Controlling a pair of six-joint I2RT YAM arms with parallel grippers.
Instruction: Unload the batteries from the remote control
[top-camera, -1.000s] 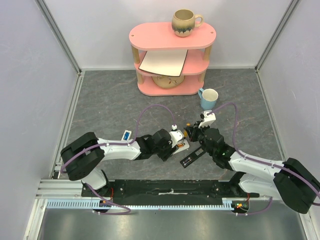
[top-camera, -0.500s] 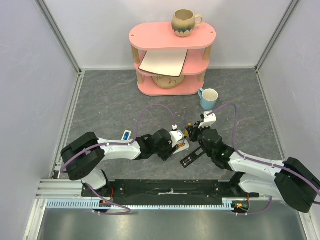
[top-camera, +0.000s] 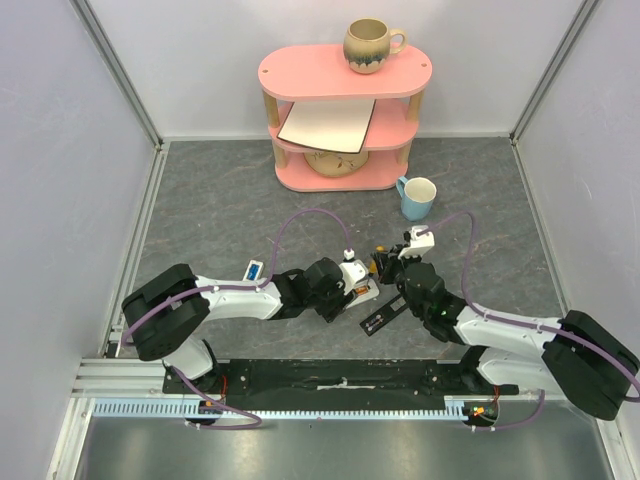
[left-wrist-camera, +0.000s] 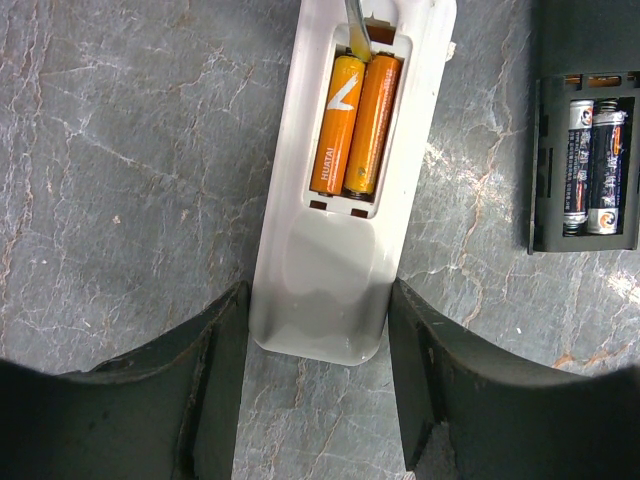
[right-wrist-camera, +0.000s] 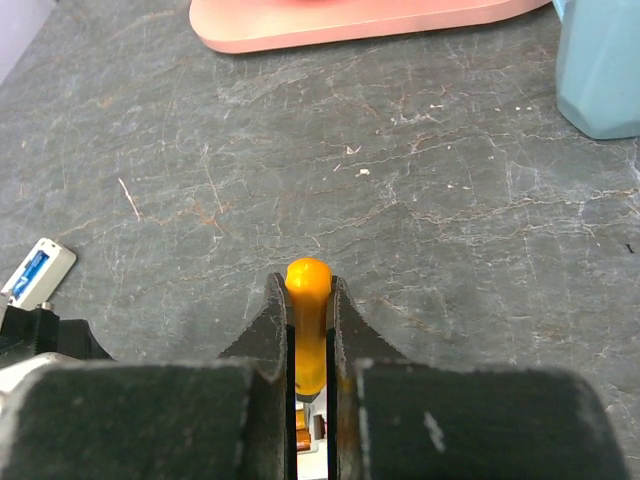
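Though small overhead, batteries (left-wrist-camera: 356, 125) show from left wrist.

The white remote control (left-wrist-camera: 320, 290) lies back-up on the grey tabletop (left-wrist-camera: 120, 200), running from the top centre of the left wrist view down past its middle, with its cover off. In its open bay two orange batteries (left-wrist-camera: 355, 125) lie lengthwise, side by side and touching. At the upper right a black remote (left-wrist-camera: 585, 40) lies open too, holding two dark blue-labelled batteries (left-wrist-camera: 595, 165) side by side.
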